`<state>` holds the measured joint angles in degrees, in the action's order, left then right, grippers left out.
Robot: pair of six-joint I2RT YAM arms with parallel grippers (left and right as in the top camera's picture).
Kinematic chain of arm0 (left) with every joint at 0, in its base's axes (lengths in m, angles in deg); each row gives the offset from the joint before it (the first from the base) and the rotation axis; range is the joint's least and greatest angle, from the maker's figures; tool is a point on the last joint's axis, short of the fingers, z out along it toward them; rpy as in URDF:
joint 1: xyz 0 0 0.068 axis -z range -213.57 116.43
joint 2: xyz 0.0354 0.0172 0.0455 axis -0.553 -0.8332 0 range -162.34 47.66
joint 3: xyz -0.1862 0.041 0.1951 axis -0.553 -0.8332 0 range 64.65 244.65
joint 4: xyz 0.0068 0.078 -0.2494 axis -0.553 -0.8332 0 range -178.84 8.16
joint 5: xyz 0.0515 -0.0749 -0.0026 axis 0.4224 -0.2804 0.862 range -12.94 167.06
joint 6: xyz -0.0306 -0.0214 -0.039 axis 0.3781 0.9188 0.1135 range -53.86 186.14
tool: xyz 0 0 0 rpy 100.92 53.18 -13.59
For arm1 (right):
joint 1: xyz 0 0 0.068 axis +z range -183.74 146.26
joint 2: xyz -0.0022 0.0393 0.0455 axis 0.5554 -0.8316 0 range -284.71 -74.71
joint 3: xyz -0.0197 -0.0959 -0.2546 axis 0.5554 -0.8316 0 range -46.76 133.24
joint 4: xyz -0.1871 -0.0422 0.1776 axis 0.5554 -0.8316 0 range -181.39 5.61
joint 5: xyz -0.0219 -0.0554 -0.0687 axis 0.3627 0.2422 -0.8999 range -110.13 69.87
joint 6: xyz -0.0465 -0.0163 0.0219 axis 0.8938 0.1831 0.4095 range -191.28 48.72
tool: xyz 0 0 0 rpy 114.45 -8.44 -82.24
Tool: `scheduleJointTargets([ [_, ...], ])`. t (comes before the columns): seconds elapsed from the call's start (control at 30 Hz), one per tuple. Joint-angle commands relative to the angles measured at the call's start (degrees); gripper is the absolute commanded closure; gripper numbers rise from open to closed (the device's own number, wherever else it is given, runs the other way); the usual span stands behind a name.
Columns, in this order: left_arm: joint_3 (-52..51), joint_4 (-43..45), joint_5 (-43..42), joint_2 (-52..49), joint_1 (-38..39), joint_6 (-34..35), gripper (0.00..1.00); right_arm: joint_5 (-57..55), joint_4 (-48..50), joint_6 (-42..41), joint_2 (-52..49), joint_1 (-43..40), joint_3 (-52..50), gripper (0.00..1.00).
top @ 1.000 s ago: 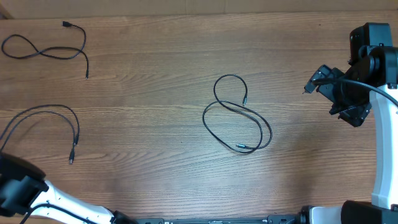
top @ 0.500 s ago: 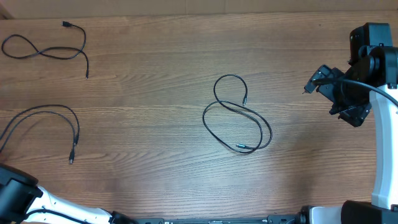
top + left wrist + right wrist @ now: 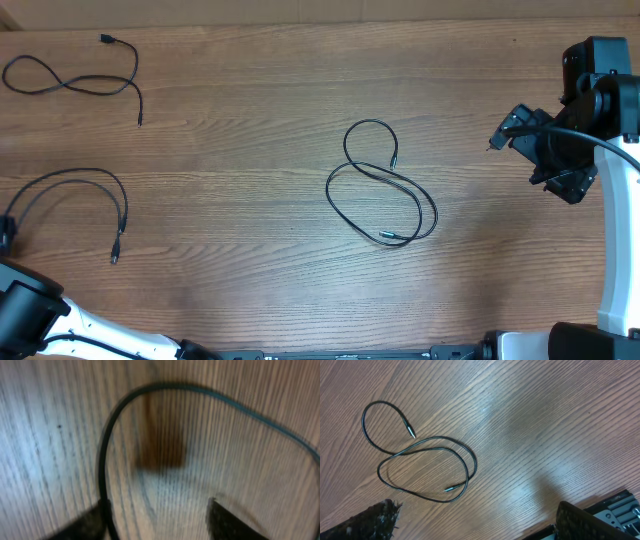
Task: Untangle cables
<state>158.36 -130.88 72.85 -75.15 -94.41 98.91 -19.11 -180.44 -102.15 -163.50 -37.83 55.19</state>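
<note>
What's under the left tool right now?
A black cable curves over the wooden table, passing close by one finger of the left tool. Blur and the finger hide whether they touch.

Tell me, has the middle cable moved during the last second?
No. The middle cable lies on the same grain lines of the table, with its loops in the same shape as before.

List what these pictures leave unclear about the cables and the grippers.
- Left cable: in the overhead view, its bend is partly hidden at the left edge of the picture.
- Left gripper: the left wrist view is blurred, so whether a finger touches that cable cannot be told.
- Centre cable: in the overhead view, too small to tell which strand lies on top at the crossing.
- Top-left cable: the plug type is too small to tell.
</note>
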Motion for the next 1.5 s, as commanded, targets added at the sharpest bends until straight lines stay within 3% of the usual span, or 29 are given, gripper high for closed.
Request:
scheduleJointTargets([
  [0.0,-0.44,1.29,-2.08,0.98,0.17,-1.03,0.72,-0.79,0.15,-0.22,-0.17,-0.15,0.37,0.0],
  [0.1,-0.2,3.39,-7.56,0.98,0.22,-1.09,0.96,-0.79,0.15,-0.22,-0.17,-0.15,0.37,0.0],
  [0.33,0.96,11.45,-22.82,1.01,1.92,-1.05,0.96,-0.79,0.15,-0.22,-0.17,-0.15,0.37,0.0],
  [0.53,0.96,21.9,-27.98,1.01,5.88,-2.01,0.96,-0.79,0.15,-0.22,-0.17,-0.15,0.37,0.0],
  [0.67,0.96,26.43,-29.38,1.01,9.11,-7.34,0.96,-0.79,0.15,-0.22,-0.17,-0.15,0.37,0.0],
  [0.73,0.94,25.2,-24.11,0.98,10.14,-7.28,0.91,-0.79,0.15,-0.22,-0.17,-0.15,0.37,0.0],
  [0.8,0.94,22.6,-14.43,0.98,10.75,-7.04,0.78,-0.79,0.15,-0.22,-0.17,-0.15,0.37,0.0],
  [0.9,0.94,18.49,-0.17,0.98,10.86,-7.17,0.73,-0.79,0.15,-0.22,-0.17,-0.15,0.37,0.0],
  [1.0,0.94,15.45,6.84,0.98,10.14,-9.03,0.54,-0.79,0.15,-0.22,-0.17,-0.15,0.37,0.0],
  [1.07,0.94,14.29,5.7,1.01,9.31,-9.88,0.47,-0.79,0.15,-0.22,-0.17,-0.15,0.37,0.0],
  [1.13,0.94,13.7,1.2,1.03,8.61,-9.88,0.25,-0.79,0.15,-0.22,-0.17,-0.15,0.37,0.0],
  [1.2,0.96,13.84,-6.32,1.05,8.11,-9.88,0.17,-0.79,0.15,-0.22,-0.17,-0.15,0.37,0.0],
  [1.37,1.92,16.22,-23.04,2.58,7.91,-9.73,0.29,-0.79,0.15,-0.22,-0.17,-0.15,0.37,0.0],
  [1.47,3.3,16.04,-21.86,5.35,8.79,-7.5,0.23,-0.79,0.15,-0.22,-0.17,-0.15,0.37,0.0],
])
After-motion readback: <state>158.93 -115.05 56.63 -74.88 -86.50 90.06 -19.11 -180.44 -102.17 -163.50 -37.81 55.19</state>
